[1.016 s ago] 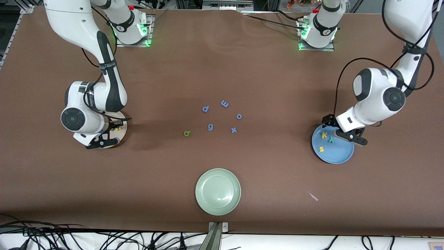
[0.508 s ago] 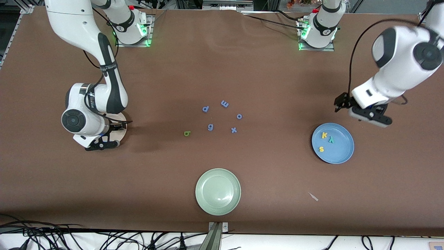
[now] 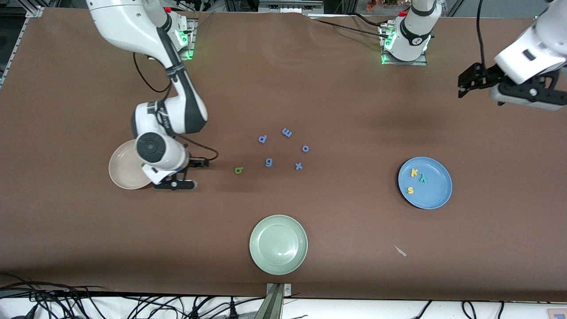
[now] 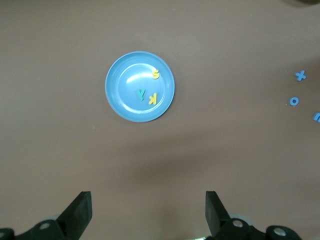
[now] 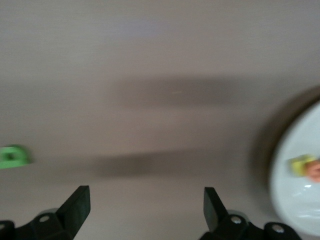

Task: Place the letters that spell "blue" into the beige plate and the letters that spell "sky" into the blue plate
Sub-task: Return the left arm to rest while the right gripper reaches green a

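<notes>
The blue plate [image 3: 432, 195] [image 4: 125, 95] lies toward the left arm's end of the table and holds a yellow "k" [image 3: 414, 173] [image 4: 153, 98], a teal "y" [image 3: 423, 178] [image 4: 141, 93] and a yellow "s" [image 3: 410, 190] [image 4: 155, 74]. High over the table, my left gripper [image 3: 485, 91] [image 4: 148, 197] stands open and empty. The beige plate [image 3: 122, 170] [image 5: 300, 210] lies toward the right arm's end; a yellowish letter [image 5: 300, 165] and an orange one [image 5: 315, 171] show blurred in it. My right gripper [image 3: 192, 173] [image 5: 146, 195] is open and empty, low beside that plate. The green "b" [image 3: 239, 170] [image 5: 12, 156] lies on the table, apart from it.
Several blue letters lie mid-table: "p" [image 3: 262, 139], "m" [image 3: 287, 132], "o" [image 3: 305, 148], "g" [image 3: 269, 162], "x" [image 3: 299, 166]. A pale green plate [image 3: 278, 244] sits nearest the front camera. A small pale scrap [image 3: 401, 251] lies beside it toward the left arm's end.
My right gripper opened over the beige plate and moved off it toward the green "b". My left gripper rose from the blue plate and drew away toward its arm's end of the table.
</notes>
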